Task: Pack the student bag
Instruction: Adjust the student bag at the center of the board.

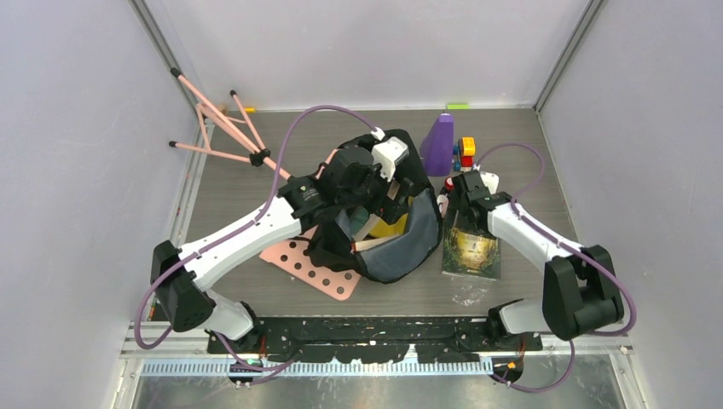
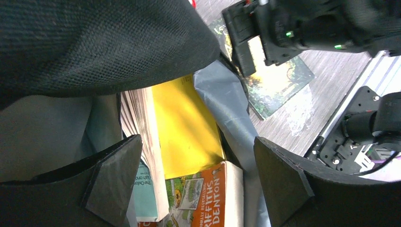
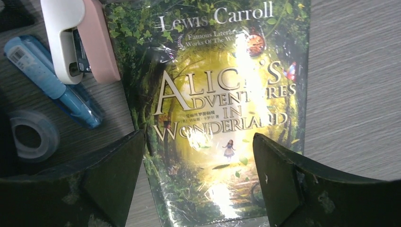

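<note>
Black backpack (image 1: 401, 254) sits mid-frame, flopped open, grey lining showing, books (image 2: 189, 137) already inside. Left gripper (image 2: 196, 175) hangs spread wide and empty over its mouth. The right gripper (image 3: 198, 175) is spread wide too, empty, over the Alice book (image 3: 222, 118) just right of it, probably lining up a grab.

Black student bag (image 1: 399, 254) lined in grey, yellow book (image 2: 187, 127), Alice book (image 3: 217, 113) patterned with green foliage and gold lettering, pink board (image 1: 320, 271) dotted with holes, purple bottle (image 1: 438, 145).
</note>
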You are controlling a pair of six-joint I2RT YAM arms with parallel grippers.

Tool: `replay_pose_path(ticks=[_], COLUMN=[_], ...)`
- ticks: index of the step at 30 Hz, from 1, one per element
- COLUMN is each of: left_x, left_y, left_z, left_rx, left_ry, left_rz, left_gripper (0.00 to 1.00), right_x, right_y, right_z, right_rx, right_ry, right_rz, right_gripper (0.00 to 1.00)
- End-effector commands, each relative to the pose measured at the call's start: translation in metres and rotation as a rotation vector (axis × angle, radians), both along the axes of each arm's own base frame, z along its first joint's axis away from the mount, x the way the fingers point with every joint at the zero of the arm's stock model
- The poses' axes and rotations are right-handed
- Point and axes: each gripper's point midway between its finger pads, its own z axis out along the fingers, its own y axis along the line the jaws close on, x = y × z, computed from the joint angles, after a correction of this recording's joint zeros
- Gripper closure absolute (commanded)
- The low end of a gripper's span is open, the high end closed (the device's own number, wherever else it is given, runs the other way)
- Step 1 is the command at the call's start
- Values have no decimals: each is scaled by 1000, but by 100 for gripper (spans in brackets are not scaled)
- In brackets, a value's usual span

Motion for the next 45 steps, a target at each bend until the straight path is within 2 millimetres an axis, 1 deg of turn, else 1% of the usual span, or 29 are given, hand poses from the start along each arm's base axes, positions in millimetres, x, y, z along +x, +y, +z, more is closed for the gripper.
replay_pose_path(ticks=[1, 5, 8, 10, 13, 15, 18, 20, 23, 25, 26, 27, 28, 29, 30, 31, 33, 34, 35, 38, 41, 43, 45], left_x=[-4, -5, -6, -8, -12, -17, -32, -41, -70, -91, -100, -110, -120, -127, -132, -140, -145, -146, -145, -144, -141, -134, -124], left_y=[6, 7, 6, 5, 0, -6, -20, -28, -50, -68, -77, -88, -100, -112, -119, -130, -148, -155, -164, -186, -203, -211, -216], left_z=[46, 45, 43, 44, 48, 50, 59, 68, 83, 88, 88, 87, 85, 76, 74, 64, 47, 38, 29, 5, -13, -24, -36], left_rx=[-89, -83, -76, -78, -77, -58, -35, -35, -60, -90, -116, -143, -174, -178, -184, -171, -147, -135, -125, -97, -78, -62, -27], left_ry=[-46, -48, -44, -42, -59, -80, -115, -146, -173, -158, -136, -106, -77, -49, -35, -18, -10, 2, 15, 47, 60, 42, 10], left_rz=[-10, -24, -31, -42, -69, -85, -119, -120, -182, -232, -258, -291, -334, -360, -374, -404, -431, -443, -450, -468, -480, -476, -462], left_gripper=[9, 9, 9, 9, 9, 10, 10, 10, 11, 11, 11, 11, 11, 11, 11, 11, 12, 12, 11, 12, 12, 11, 11], right_x=[29, 35, 36, 36, 31, 28, 27, 26, 25, 25, 23, 22, 24, 25, 25, 27, 28, 28, 29, 30, 35, 38, 39], right_y=[13, 30, 36, 32, 16, 11, 5, -1, -8, -22, -22, -31, -31, -38, -42, -50, -62, -63, -72, -79, -82, -84, -87], right_z=[8, -2, -13, -17, -25, -30, -36, -36, -36, -34, -36, -35, -34, -32, -31, -28, -27, -27, -28, -28, -14, 0, 15], right_rx=[-14, 32, 40, 14, -64, -86, -91, -83, -49, -5, 28, 44, 71, 81, 77, 81, 69, 66, 78, 105, 123, 122, 125], right_ry=[-75, -61, -24, -4, 30, 53, 79, 84, 85, 77, 83, 80, 77, 70, 68, 59, 57, 62, 64, 64, 26, -5, -37], right_rz=[1, 36, 41, 14, -53, -89, -115, -138, -169, -221, -226, -254, -249, -269, -270, -290, -302, -291, -317, -322, -321, -317, -316], right_gripper=[10, 10, 10, 10, 9, 7, 7, 10, 15, 18, 18, 19, 20, 20, 20, 20, 20, 20, 21, 21, 21, 19, 11])
